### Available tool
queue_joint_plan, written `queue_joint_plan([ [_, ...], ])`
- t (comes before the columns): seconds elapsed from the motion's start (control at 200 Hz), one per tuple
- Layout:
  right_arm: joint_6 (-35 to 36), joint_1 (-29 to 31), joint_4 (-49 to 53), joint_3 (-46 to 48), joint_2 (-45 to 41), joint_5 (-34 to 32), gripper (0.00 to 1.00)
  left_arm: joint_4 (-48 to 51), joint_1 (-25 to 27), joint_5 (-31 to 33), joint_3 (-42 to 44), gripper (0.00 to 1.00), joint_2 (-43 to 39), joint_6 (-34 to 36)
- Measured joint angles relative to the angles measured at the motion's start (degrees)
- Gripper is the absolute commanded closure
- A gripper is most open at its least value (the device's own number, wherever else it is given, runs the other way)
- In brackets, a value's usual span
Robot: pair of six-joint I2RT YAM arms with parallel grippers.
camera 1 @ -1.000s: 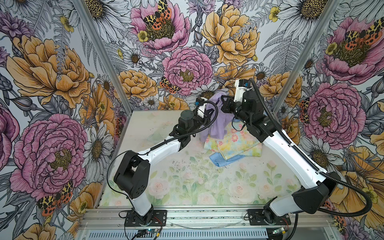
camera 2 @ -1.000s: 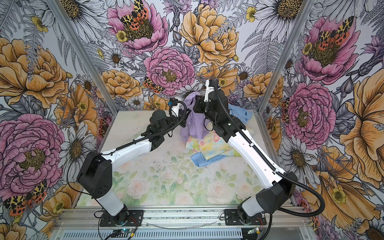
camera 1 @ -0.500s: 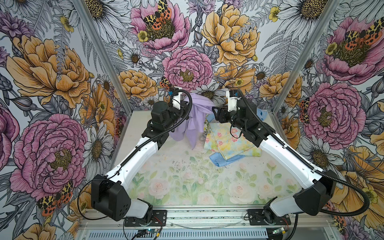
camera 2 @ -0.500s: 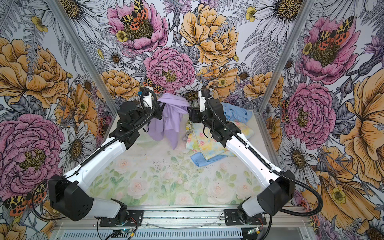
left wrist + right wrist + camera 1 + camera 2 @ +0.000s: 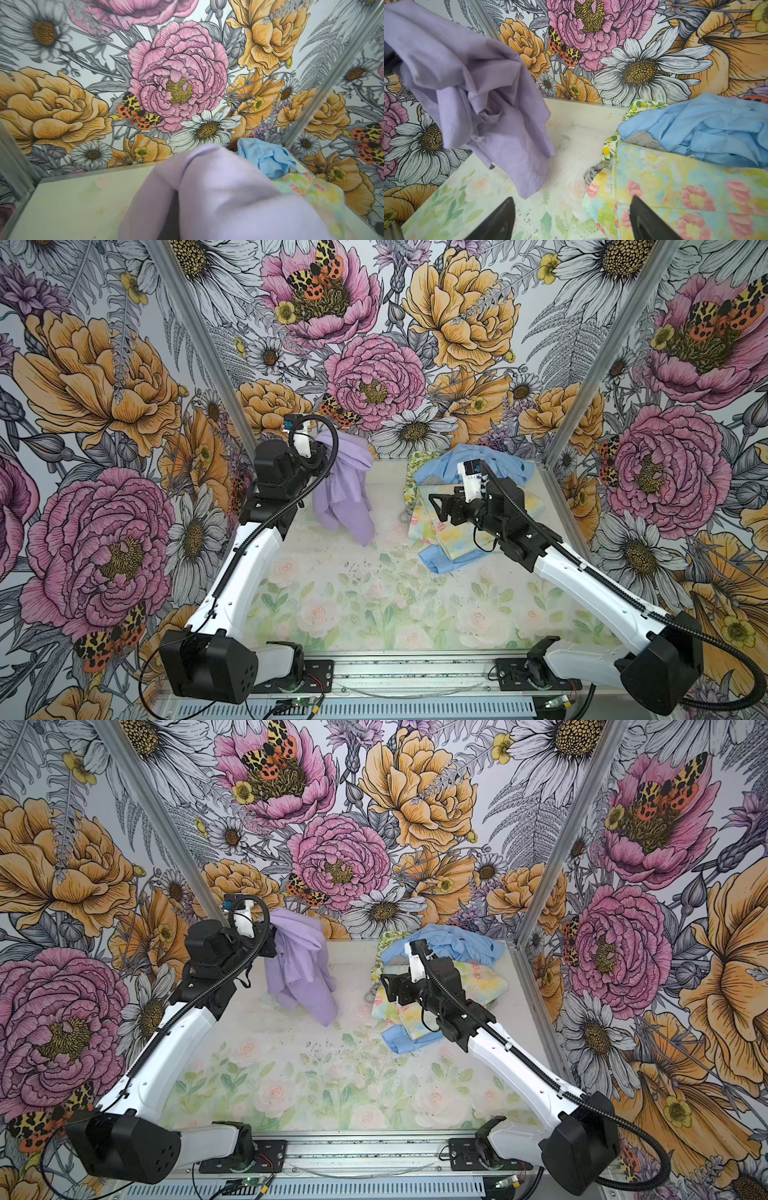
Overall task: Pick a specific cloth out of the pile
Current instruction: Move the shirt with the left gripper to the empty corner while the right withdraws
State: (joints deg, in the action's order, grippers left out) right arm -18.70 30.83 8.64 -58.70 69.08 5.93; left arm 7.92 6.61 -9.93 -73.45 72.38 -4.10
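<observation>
Left end effector [image 5: 322, 449] closed on the lilac cloth [image 5: 345, 493], apart from the pile [image 5: 442, 531]; right end effector [image 5: 572, 220] open, empty

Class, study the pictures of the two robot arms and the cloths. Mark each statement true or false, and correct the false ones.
1. The lilac cloth hangs from the left gripper, apart from the pile. True.
2. The right gripper has its jaws shut on a cloth. False: they stand open, holding nothing.
3. The light blue garment lies at the far side of the pile. True.
4. The lilac cloth has a flower print. False: it is plain.
</observation>
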Motion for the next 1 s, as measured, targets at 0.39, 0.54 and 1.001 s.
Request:
queue_joint_plan([
  [0.39,0.35,0.00,-4.35,10.14,-7.37,3.87,0.13,1.77,-6.93,3.41,0.42,1.00,0.83,0.07],
  [0.54,0.09,0.00,-5.16,12.81,-7.37,4.48,0.13,3.26,-7.30,5.27,-0.61,1.00,4.07,0.00],
  [1.001,-0.31,0.02,-9.81,13.49,-3.69,5.14,0.13,1.97,-14.08,9.03,-9.88,1.00,13.75,-0.02],
])
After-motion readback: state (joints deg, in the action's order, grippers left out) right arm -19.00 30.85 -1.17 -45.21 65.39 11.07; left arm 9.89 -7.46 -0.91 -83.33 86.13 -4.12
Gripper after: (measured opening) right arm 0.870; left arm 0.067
